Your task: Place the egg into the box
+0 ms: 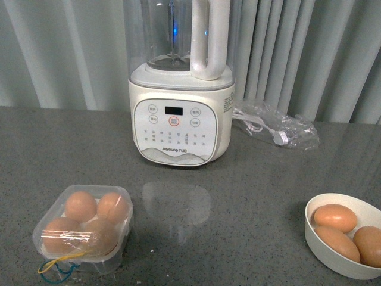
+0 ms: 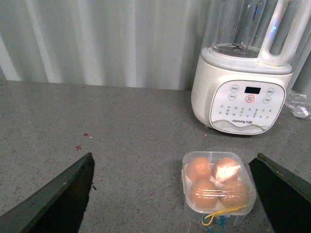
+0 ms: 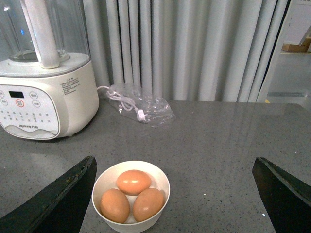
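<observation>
1. Egg: I judge it light, rigid but brittle, w/ a smooth, slippery shell. It'll crack under a hard squeeze & roll if dropped.
2. Where to grip: across the short middle, pads on opposite sides, soft pressure only. The top egg lies on its side over the other 2, so it's the easiest one to reach from above.
3. Where it is: in the bowl on my right side, near the table's front edge, well apart from the box.
4. Bowl contents: 3 brown eggs, touching, 1 resting on the other 2.
5. Box: clear case on my left, front of table, lid down over it. All 4 cells look filled w/ brown eggs, seen through the plastic. Yellow & blue strings at its near edge.
6. So no free cell shows. I judge the task is as good as done, or the lid needs lifting 1st if another egg must go in.
7. Left pincer: fingers spread wide, holding nothing, box between them below.
8. Right pincer: spread wide too, empty, above the bowl.
9. Blender stands behind, bagged cord beside it. Neither's in my way.
</observation>
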You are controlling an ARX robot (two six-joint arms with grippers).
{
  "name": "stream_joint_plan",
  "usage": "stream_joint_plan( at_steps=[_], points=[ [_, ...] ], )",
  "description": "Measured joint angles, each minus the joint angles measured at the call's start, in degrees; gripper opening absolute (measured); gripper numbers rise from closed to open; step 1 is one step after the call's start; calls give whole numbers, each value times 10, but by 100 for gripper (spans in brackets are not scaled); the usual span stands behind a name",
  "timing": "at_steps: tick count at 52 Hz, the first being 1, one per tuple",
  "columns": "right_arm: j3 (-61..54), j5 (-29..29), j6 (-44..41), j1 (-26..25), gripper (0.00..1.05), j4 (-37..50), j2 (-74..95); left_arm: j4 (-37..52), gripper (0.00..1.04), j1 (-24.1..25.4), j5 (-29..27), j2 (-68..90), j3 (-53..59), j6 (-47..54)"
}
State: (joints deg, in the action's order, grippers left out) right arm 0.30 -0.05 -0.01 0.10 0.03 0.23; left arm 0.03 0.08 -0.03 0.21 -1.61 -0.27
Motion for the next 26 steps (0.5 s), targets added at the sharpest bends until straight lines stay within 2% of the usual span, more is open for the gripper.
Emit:
stream_joint_plan(
  at_steps=[26],
  points=[
    [0,0,0,0,97,0,0,0,98,0,0,0,0,0]
  ],
)
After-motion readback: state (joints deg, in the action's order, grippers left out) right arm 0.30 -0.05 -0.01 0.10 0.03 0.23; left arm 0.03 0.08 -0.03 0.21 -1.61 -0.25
